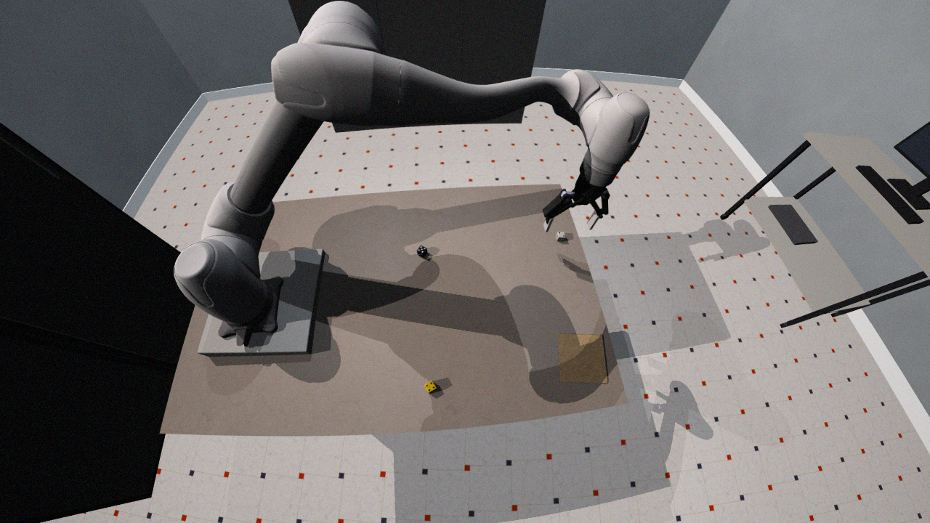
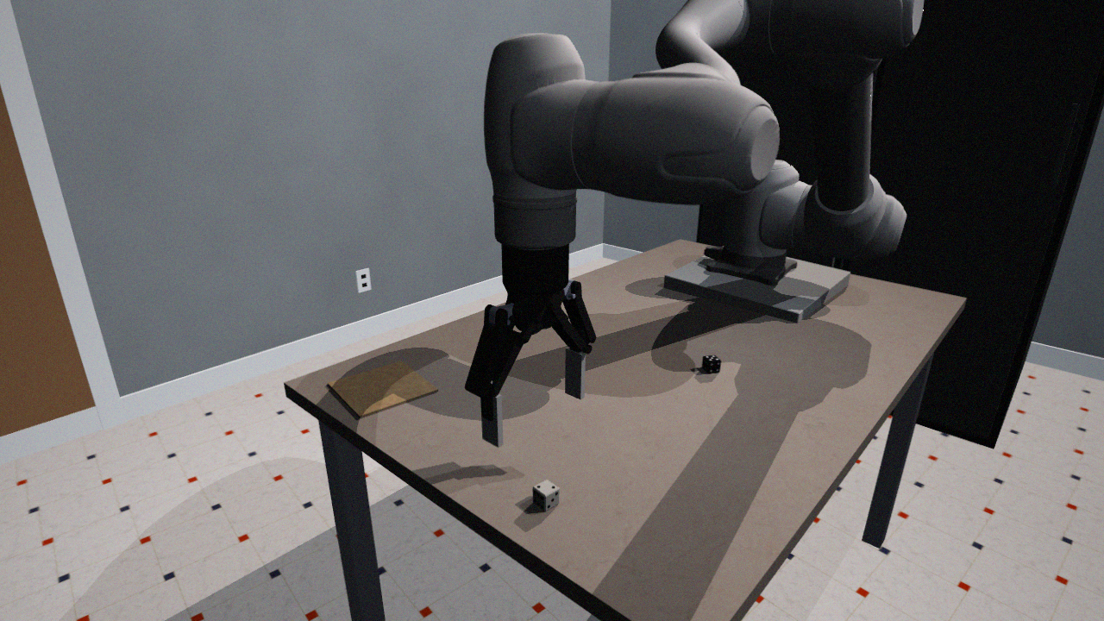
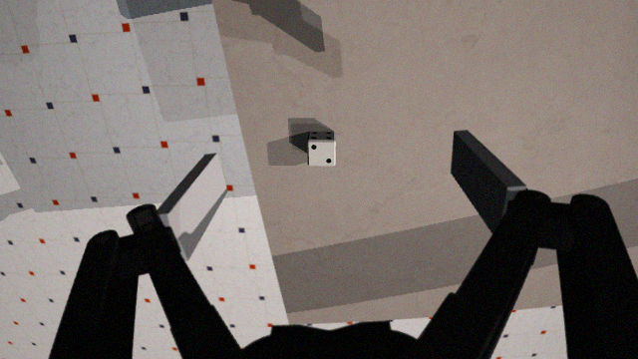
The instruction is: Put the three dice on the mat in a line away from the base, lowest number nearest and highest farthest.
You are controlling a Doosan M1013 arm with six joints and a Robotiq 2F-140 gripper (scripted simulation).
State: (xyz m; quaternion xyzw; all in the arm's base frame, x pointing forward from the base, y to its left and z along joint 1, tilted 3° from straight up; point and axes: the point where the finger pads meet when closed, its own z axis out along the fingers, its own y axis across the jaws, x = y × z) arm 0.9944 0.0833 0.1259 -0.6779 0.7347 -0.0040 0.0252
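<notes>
"What was biggest in there?"

"The table, with the arm reaching over it from a grey slab at one end."

"And the mat?"

"A tan square by the opposite end, partly in shadow. All three dice lay on the table, outside it."

"What about the gripper?"

"Pointing down above the table, fingers wide apart, holding nothing. From the wrist, I saw the white die beneath, in the gap between them. It sat flat near the end edge, two pips up."

"The others?"

"The black die was between the slab and the white one, nearer the slab. The yellow die lay near a long edge, well apart from both. Their top numbers were too small for me to read surely."
</notes>
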